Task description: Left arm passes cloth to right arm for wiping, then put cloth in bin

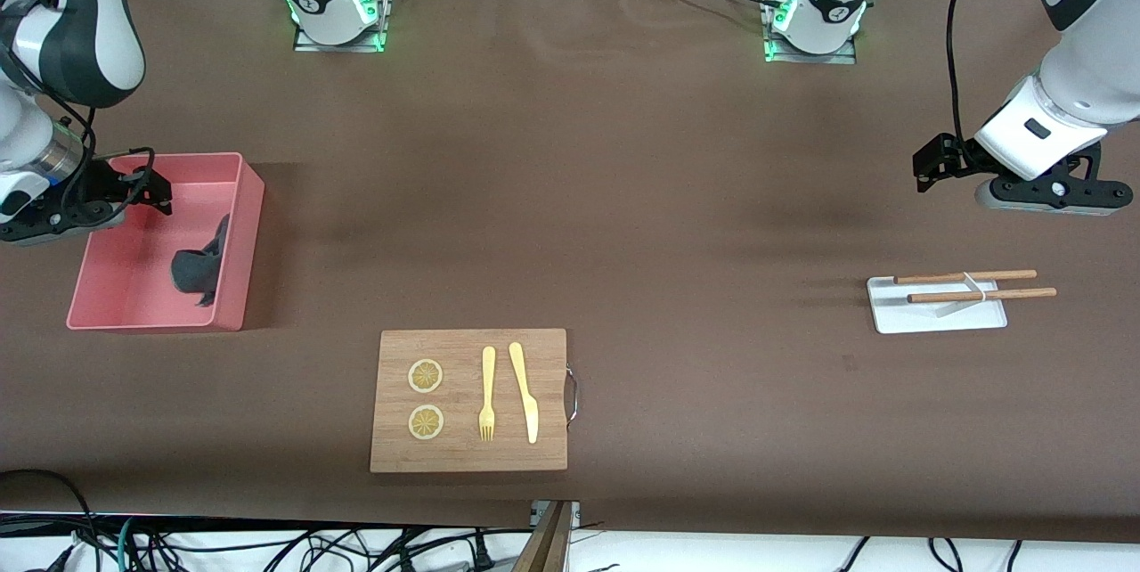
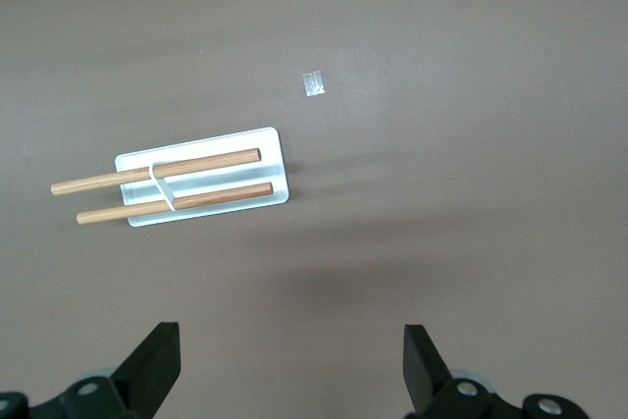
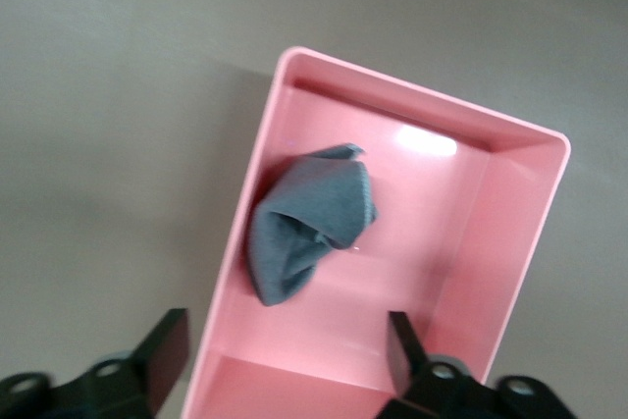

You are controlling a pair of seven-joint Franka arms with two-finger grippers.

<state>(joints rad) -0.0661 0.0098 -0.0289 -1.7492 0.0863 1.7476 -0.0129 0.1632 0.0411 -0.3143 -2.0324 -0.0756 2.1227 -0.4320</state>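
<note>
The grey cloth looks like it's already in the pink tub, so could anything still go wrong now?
Little, but two things. The cloth lies bunched against one wall of the bin, partly climbing it, so a nudge might tip it over the rim. The right gripper hangs open just above the bin; if it dips while pulling away, it could catch a wall and drag the tub. The left gripper waits, open, above the table near the chopsticks tray.

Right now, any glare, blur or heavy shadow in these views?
Right wrist view: a bright glare patch on the pink plastic bin's floor beside the crumpled grey cloth; gripper edges soft. Front view: the bin casts a shadow on the brown table. Left wrist view: even light, sharp.
</note>
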